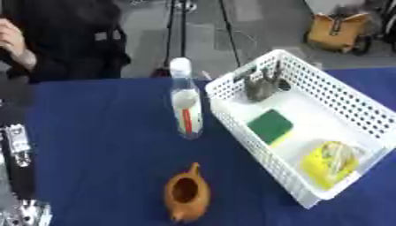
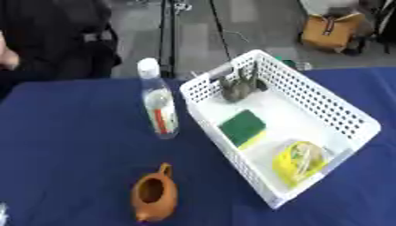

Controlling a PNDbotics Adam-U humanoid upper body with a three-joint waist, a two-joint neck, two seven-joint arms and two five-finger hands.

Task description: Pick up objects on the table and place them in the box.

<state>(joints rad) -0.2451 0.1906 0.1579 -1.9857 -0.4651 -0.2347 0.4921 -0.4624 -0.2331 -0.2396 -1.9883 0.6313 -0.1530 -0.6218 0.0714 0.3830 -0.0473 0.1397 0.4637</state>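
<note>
a: nearest, lying on the blue tabletop (image 1: 100,145): a brown clay teapot (image 1: 186,194), mouth up, apart from everything else. further back, a clear bottle (image 1: 186,106) with a white cap, upright, just left of the white basket (image 1: 340,95).

b: inside the basket, from the near end: a yellow packet (image 1: 331,162), a green sponge (image 1: 271,125), a dark grey figure (image 1: 261,86) against the far wall.

a: left hand (image 1: 17,145)?

b: only silvery metal at the left edge of the left eye view; can't tell whether open or curled. right hand nowhere in view.

a: risks?

b: probably tipping the bottle, tall, narrow and close to the basket wall. likely rolling the round teapot on contact.

a: hard to read?

b: the grey figure's shape, the bottle label, the packet's print.
</note>
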